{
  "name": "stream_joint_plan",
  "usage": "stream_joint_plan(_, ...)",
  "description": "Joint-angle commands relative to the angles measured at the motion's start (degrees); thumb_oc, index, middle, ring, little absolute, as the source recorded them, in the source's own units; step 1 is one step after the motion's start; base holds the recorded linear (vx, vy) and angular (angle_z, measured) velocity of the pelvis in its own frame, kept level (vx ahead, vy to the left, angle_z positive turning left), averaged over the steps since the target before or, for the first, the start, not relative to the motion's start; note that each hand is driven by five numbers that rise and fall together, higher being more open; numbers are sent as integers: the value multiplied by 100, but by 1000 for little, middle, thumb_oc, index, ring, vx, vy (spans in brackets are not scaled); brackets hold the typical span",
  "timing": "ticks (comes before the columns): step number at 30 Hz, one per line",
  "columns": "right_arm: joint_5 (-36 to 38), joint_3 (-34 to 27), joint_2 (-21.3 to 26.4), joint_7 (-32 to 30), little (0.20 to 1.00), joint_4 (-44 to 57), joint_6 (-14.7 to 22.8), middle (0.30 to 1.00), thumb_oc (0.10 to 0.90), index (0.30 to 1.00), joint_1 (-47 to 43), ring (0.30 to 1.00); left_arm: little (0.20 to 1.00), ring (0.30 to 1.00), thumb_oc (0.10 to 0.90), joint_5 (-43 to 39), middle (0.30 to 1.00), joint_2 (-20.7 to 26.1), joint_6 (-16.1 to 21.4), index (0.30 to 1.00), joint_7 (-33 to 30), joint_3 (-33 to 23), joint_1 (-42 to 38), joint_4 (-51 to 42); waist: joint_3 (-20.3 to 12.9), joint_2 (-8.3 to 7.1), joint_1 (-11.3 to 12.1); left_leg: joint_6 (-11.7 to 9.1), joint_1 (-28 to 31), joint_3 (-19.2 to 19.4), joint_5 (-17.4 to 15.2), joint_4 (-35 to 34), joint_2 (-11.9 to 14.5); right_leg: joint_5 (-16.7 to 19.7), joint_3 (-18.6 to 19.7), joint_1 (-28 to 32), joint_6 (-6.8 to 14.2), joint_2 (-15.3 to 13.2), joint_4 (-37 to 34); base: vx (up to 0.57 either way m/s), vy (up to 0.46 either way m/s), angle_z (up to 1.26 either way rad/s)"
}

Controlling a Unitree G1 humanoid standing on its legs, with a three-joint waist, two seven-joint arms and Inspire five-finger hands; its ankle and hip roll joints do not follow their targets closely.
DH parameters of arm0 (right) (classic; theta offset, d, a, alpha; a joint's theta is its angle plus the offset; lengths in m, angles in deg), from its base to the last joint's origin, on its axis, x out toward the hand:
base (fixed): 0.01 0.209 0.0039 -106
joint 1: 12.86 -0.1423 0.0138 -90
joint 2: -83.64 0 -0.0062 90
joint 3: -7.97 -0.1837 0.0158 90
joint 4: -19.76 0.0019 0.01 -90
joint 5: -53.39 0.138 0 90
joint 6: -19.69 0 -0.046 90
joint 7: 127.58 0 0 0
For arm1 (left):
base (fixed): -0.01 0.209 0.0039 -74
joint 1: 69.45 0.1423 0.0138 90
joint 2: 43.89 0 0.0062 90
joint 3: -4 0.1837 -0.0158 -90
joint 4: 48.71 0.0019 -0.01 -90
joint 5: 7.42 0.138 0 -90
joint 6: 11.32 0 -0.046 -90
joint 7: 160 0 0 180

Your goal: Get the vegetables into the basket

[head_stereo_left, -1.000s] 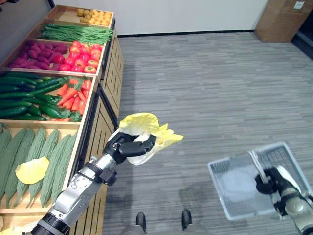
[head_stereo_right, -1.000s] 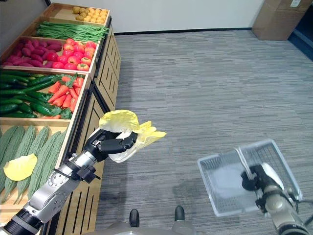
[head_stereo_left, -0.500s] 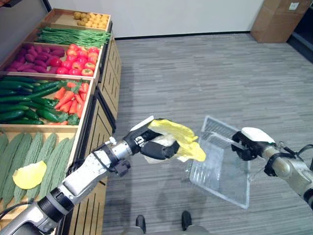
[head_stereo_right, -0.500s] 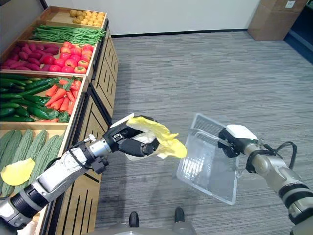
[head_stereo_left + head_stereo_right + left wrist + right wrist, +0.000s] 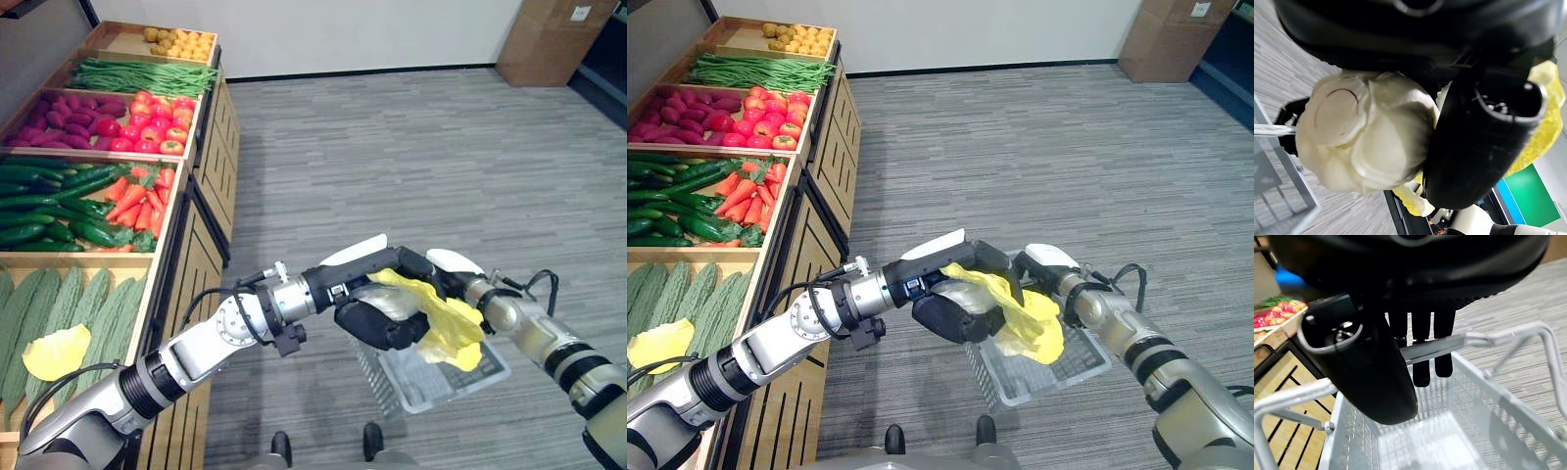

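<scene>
A cabbage (image 5: 446,318) with a pale base (image 5: 1366,137) and yellow leaves is in my left hand (image 5: 377,318), whose fingers and thumb (image 5: 1479,137) curl round it. It hangs right over the grey wire basket (image 5: 431,377), its leaves drooping over the basket's far part. My right hand (image 5: 453,266) comes in from the right and is shut on the basket's handle (image 5: 1449,343), holding the basket (image 5: 1415,445) roughly level above the floor. The inside of the basket looks bare in the right wrist view.
A wooden produce stand (image 5: 201,245) runs along the left, with bins of bitter gourds (image 5: 108,313), cucumbers and carrots (image 5: 137,201), red fruit (image 5: 147,137) and green beans (image 5: 147,73). A loose yellow leaf (image 5: 54,351) lies on the gourds. A cardboard box (image 5: 544,44) stands far right on grey carpet.
My left hand has carried the cabbage right and slightly up until it hangs over the basket. My right hand has swung the basket in toward the middle and levelled it under the cabbage.
</scene>
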Motion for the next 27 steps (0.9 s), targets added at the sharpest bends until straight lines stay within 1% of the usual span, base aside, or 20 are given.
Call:
stream_joint_plan(1,603,-124,-70,-487,300,17,140,300,400,300,-1580,300,300,300,400,-6,300,-381,613,300,-164,129,-618,-258,-319,-201,139,-387,-4,-137,-149,4,285,116,-112,107,595,-375,5,0,0,0)
stream_joint_plan(2,633,-144,-141,-489,300,2,125,300,400,300,-1610,300,300,300,400,15,300,-424,590,300,-162,149,-595,-240,-305,-209,144,-377,-40,-141,-94,4,279,167,-98,70,584,-377,5,0,0,0)
stream_joint_plan(5,673,-139,-206,-491,300,-29,102,300,400,300,-1642,300,300,300,400,14,300,-463,557,300,-148,158,-545,-216,-302,-212,146,-373,-47,-146,-94,4,276,165,-89,59,579,-376,5,-11,1,0)
stream_joint_plan(7,642,-95,-386,-561,300,-103,27,300,400,300,-1840,300,300,300,400,91,300,-533,495,300,-147,190,-448,-153,-274,-221,163,-357,-61,-152,-98,4,266,170,-62,44,564,-375,5,0,0,0)
stream_joint_plan(9,643,-95,-419,-577,300,-143,18,300,400,300,-1903,300,300,300,400,96,300,-545,482,300,-149,185,-419,-133,-270,-223,168,-353,-65,-155,-99,4,265,168,-60,40,560,-374,5,0,0,0)
stream_joint_plan(10,632,-80,-557,-640,300,-352,-43,300,400,300,-2079,300,300,300,400,162,300,-532,450,300,-161,158,-361,-113,-260,-226,203,-345,-73,-169,-98,4,259,163,-63,34,551,-370,5,0,0,0)
stream_joint_plan(12,632,-76,-562,-642,300,-358,-41,300,400,300,-2086,300,300,300,400,162,300,-531,450,300,-162,154,-360,-113,-259,-226,199,-345,-73,-169,-98,4,259,163,-64,34,551,-370,5,0,0,0)
stream_joint_plan(14,661,-123,-758,-754,300,-655,-108,300,400,300,-2267,300,300,300,400,226,300,-545,424,300,-174,168,-317,-71,-252,-221,235,-341,-92,-190,-94,4,249,162,-80,33,540,-378,5,0,0,0)
stream_joint_plan(18,689,-62,-884,-809,300,-904,-157,300,400,300,-2566,300,300,300,400,321,300,-543,400,300,-176,219,-315,3,-226,-237,274,-332,-130,-226,-83,4,234,160,-97,23,537,-383,5,0,0,0)
stream_joint_plan(22,1004,-155,-1061,-825,300,-945,-187,300,400,300,-2763,300,300,300,400,553,300,-512,397,300,-256,177,-270,149,-183,-253,296,-326,-188,-249,-71,4,217,181,-110,-16,545,-397,5,-19,11,5)
stream_joint_plan(23,1076,-161,-1103,-844,300,-863,-204,300,400,300,-2840,300,300,300,400,771,300,-480,397,300,-302,140,-276,221,-162,-265,298,-326,-198,-242,-68,4,219,195,-106,-39,543,-396,5,0,0,0)
stream_joint_plan(24,1077,-160,-1103,-843,300,-861,-207,300,400,300,-2841,300,300,300,400,775,300,-481,399,300,-304,140,-276,222,-162,-265,297,-326,-198,-242,-67,4,218,195,-106,-39,543,-396,5,0,0,0)
stream_joint_plan(27,1212,-192,-1164,-823,300,-748,-238,300,400,300,-2870,300,300,300,400,1311,300,-451,431,300,-446,98,-376,350,-155,-290,283,-321,-200,-243,-70,4,213,200,-99,-43,540,-390,5,0,0,0)
